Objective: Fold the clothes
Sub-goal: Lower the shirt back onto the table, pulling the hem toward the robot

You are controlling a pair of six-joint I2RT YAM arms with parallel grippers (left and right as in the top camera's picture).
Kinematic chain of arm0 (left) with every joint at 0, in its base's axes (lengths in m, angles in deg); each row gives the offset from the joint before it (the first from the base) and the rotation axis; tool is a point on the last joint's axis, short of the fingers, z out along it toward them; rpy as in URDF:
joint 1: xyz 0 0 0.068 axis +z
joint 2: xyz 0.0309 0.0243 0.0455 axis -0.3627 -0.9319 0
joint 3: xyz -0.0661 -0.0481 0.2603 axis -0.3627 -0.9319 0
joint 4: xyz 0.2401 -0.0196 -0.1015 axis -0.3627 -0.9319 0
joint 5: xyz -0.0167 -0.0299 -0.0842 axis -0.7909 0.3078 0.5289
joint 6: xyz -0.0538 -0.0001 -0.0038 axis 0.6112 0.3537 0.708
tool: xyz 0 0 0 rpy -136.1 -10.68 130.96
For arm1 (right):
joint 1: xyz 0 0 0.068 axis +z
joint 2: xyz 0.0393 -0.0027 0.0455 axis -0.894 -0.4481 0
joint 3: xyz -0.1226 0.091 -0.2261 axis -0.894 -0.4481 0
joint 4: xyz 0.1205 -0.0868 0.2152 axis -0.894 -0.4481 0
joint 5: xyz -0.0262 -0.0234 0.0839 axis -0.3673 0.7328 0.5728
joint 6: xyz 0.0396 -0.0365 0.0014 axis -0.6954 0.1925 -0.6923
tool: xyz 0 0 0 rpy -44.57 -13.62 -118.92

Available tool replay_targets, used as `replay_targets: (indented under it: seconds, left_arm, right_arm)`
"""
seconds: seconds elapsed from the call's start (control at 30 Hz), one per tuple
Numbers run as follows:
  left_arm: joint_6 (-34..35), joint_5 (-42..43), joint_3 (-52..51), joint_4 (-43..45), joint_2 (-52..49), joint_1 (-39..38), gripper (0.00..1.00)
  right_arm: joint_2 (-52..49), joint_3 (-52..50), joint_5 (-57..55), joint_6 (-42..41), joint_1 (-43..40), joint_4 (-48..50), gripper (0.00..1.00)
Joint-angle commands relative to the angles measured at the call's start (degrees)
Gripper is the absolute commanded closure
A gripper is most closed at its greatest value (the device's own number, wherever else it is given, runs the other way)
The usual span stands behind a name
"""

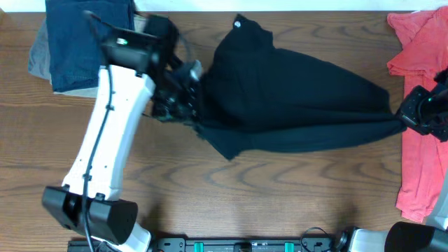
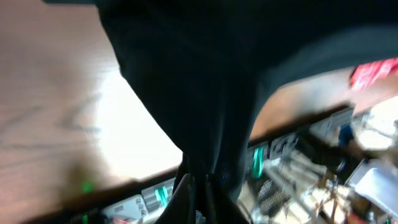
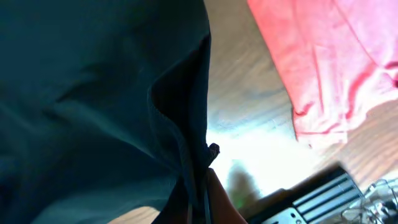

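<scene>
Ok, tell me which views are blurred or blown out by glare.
Overhead: sharp except for the blurred left arm and gripper, evenly lit, though the black shirt shows little detail. Left wrist: heavily blurred, glare on the table. Right wrist: shirt soft, bright glare on the table beside the red T-shirt.

The left arm (image 1: 105,140) slants from the lower left of the frame up to centre-left, with the left gripper (image 1: 192,115) pinched tight on the shirt (image 1: 294,91). The right arm (image 1: 435,112) enters at the right edge, mid-height, and the right gripper (image 1: 403,117) is likewise clamped on it.
</scene>
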Motion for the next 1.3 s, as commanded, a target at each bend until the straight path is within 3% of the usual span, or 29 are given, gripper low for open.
replay_targets:
  seconds: [0.0, 0.63, 0.9, 1.13, 1.27]
  left_arm:
    - [-0.15, -1.51, -3.21, -4.26, -0.15, -1.95, 0.94]
    - [5.81, -1.66, -26.53, 4.15, 17.11, -3.87, 0.94]
    - [11.23, -1.66, -35.69, 11.87, 17.59, -8.52, 0.94]
    - [14.6, -1.92, -37.38, 18.62, 17.59, -13.49, 0.94]
    - [16.96, -7.52, -37.4, 19.58, 17.59, -13.49, 0.94]
  right_arm:
    - [0.7, -0.87, -3.45, -1.07, -0.7, -0.68, 0.99]
    - [0.72, -7.91, -5.51, -1.88, -0.79, -1.36, 0.99]
    - [1.42, -7.93, -8.94, -5.11, -0.79, -3.96, 0.99]
    - [2.84, -7.93, -13.75, -8.76, -0.79, -5.62, 0.98]
    - [2.84, -8.66, -13.33, -8.76, -0.79, -5.6, 0.99]
